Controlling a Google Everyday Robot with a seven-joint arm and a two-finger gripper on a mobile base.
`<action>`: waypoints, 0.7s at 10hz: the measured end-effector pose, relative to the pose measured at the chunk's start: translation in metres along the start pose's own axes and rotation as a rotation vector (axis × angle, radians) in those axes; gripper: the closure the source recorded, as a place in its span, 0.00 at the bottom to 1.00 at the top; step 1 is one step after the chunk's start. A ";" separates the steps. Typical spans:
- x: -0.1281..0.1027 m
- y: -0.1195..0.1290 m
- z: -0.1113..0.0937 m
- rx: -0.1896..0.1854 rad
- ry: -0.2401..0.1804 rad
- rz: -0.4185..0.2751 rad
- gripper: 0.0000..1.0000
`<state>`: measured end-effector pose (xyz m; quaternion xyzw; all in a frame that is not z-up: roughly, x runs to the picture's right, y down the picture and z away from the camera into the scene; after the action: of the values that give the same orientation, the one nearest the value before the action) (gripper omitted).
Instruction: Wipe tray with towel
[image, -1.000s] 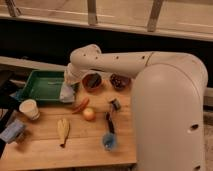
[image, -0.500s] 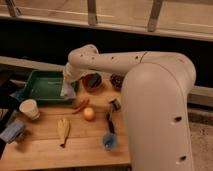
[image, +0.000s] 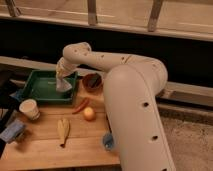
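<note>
The dark green tray (image: 37, 89) sits at the table's back left. My gripper (image: 62, 80) reaches down from the white arm over the tray's right half. It is shut on the pale blue-grey towel (image: 64, 87), which hangs below it in the air over the tray's right part. The arm's wrist hides the top of the towel.
A brown bowl (image: 92, 81) stands right of the tray. In front of the tray are a white cup (image: 30, 109), a red pepper (image: 80, 106), an orange (image: 89, 114) and a banana (image: 62, 130). A boxy blue-grey object (image: 12, 131) lies at the left edge. The arm's bulky body (image: 135, 115) covers the table's right side.
The gripper with the towel has shifted slightly left and deeper over the tray's base. The arm's body has swung a little left across the view.
</note>
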<state>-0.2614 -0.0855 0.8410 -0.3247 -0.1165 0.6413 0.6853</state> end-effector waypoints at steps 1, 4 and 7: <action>0.012 0.012 0.014 -0.036 0.025 -0.006 1.00; 0.028 0.026 0.026 -0.074 0.049 -0.011 1.00; 0.029 0.025 0.026 -0.071 0.049 -0.011 1.00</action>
<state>-0.2923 -0.0510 0.8387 -0.3638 -0.1243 0.6248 0.6795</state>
